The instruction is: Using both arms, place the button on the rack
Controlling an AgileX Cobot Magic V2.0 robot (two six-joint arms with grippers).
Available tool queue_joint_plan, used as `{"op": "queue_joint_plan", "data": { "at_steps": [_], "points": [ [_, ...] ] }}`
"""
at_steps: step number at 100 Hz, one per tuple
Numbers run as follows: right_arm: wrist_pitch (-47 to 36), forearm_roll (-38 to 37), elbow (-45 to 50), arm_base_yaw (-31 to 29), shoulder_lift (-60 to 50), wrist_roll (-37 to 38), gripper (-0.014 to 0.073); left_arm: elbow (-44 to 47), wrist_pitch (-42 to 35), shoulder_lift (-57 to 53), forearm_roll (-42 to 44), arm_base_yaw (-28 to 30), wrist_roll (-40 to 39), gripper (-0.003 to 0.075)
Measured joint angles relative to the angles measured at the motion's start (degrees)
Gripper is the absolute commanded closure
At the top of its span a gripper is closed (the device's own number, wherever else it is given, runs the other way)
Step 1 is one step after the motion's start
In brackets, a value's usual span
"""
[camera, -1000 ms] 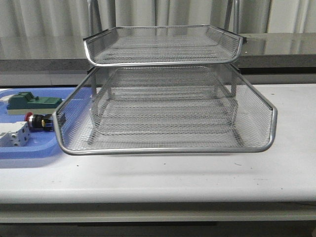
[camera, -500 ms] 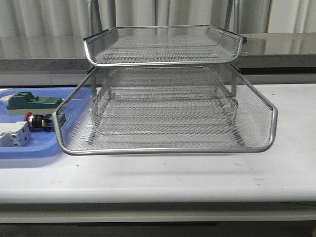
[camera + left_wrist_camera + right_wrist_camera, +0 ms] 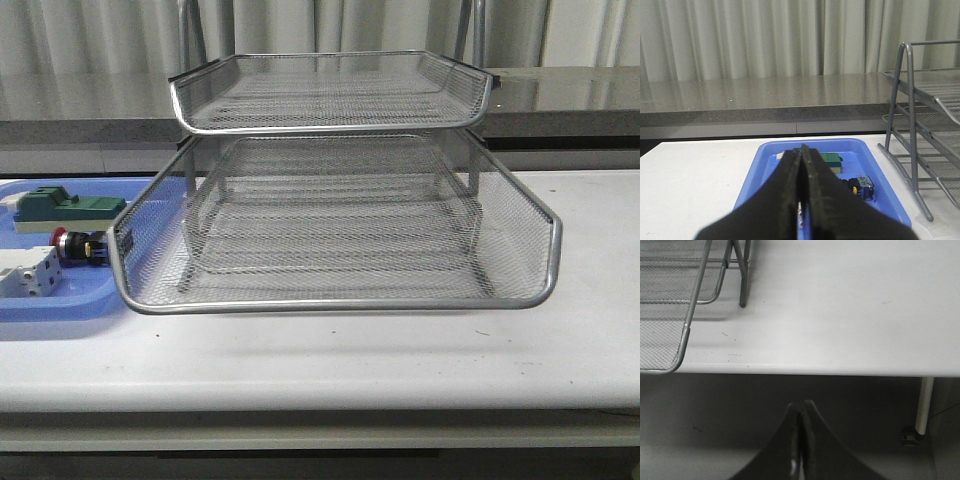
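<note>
The button (image 3: 76, 246) lies in the blue tray (image 3: 60, 305), just left of the rack (image 3: 335, 300) on the desk (image 3: 320, 360). Both arms' jaws are closed and hold nothing: left gripper (image 3: 801, 200), right gripper (image 3: 800, 450).

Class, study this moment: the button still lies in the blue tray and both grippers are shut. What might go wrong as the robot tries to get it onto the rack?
1. The button lies close between the green block and the white block, so the fingers may knock a neighbour.
2. The left gripper is shut; it must open first.
3. The rack overhangs the blue tray, so an arm may strike its rim.
</note>
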Motion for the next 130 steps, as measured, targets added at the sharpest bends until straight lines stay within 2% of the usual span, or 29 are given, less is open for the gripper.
{"op": "queue_joint_plan", "data": {
  "at_steps": [31,51,73,93,109,130],
  "points": [
    [0.1,0.0,0.0,0.0,0.0,0.0,0.0661,-0.1,-2.0,0.0,0.0,0.0,0.0,0.0741],
    [0.1,0.0,0.0,0.0,0.0,0.0,0.0661,-7.2,7.6,3.2,-3.0,0.0,0.0,0.0741],
    [0.1,0.0,0.0,0.0,0.0,0.0,0.0661,-22.8,14.3,20.0,-5.1,0.0,0.0,0.0741],
    [0.1,0.0,0.0,0.0,0.0,0.0,0.0661,-40.3,27.5,39.1,-5.2,0.0,0.1,0.0741],
    [0.1,0.0,0.0,0.0,0.0,0.0,0.0661,-54.6,39.9,54.9,-5.2,0.0,4.1,0.0741],
    [0.1,0.0,0.0,0.0,0.0,0.0,0.0661,-69.6,49.3,72.9,-5.2,0.0,8.8,0.0740]
  ]
}}
